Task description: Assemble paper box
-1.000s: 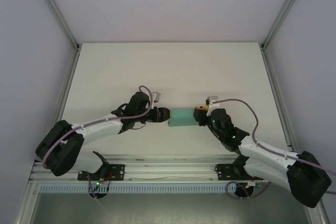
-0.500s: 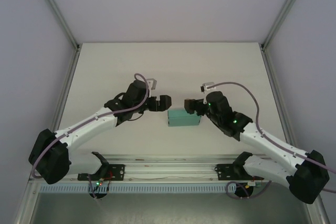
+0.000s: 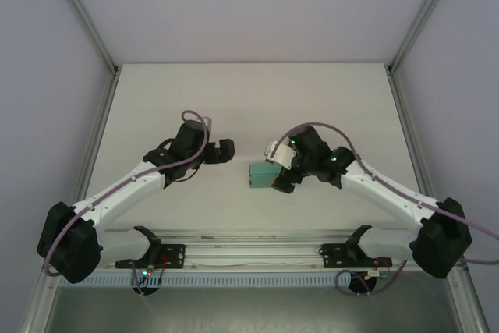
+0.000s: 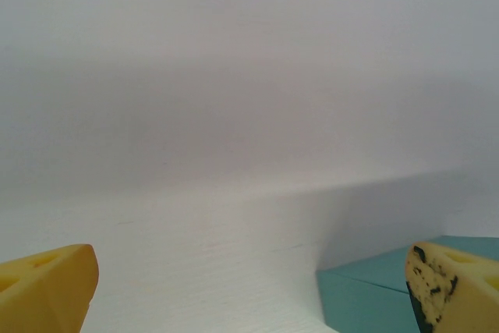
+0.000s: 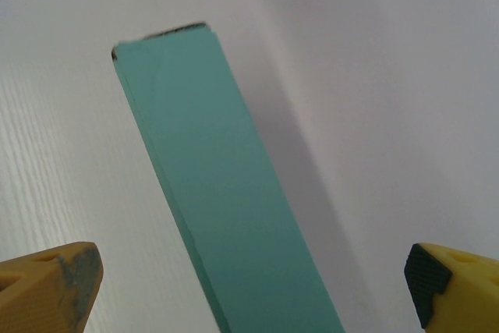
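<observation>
Resting on the desk in its front half, a teal paper box; right pincer open over it; left pincer open, near its left end.

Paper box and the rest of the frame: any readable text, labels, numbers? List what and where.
None readable anywhere.
The paper box: plain teal faces, no print.
The table: plain white, no markings.
The yellow fingers: only dark scuffs, no lettering.
</observation>
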You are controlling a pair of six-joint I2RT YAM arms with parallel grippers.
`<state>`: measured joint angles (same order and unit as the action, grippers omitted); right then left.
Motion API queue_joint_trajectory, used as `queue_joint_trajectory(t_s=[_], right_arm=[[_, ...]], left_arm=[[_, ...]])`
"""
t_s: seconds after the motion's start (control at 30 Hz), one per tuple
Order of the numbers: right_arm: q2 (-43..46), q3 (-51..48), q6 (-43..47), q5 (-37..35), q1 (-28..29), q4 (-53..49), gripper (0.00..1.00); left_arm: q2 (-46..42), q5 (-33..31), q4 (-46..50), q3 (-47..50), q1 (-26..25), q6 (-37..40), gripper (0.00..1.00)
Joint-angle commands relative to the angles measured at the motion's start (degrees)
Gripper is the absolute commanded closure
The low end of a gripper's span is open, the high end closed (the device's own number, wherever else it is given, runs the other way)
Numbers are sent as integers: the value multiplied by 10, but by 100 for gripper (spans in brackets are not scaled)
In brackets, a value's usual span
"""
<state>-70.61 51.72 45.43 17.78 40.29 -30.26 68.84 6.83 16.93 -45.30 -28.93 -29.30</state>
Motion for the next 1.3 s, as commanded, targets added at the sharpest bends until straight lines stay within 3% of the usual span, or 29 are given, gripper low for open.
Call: queue_joint_trajectory(t_s=[0.0,0.17,0.63,0.73,0.93,1.0,1.27], right_arm=[[-48,55,113,-12,-2,-55,0],[-131,118,128,-49,4,-116,5],[-230,167,137,-70,17,-157,17],[-239,170,127,-91,23,-145,25],[-234,148,108,-198,41,-54,48],[-239,141,107,-249,48,-12,52],[-303,159,123,-381,64,88,52]], left_arm=[[-6,-7,-6,33,17,-20,0],[-5,4,-25,62,39,-46,0],[-9,14,-29,72,56,-47,0],[-10,15,-22,71,57,-44,0],[-21,5,-15,71,59,-44,0],[-26,2,-13,70,59,-44,0],[-38,-10,-1,76,59,-45,0]])
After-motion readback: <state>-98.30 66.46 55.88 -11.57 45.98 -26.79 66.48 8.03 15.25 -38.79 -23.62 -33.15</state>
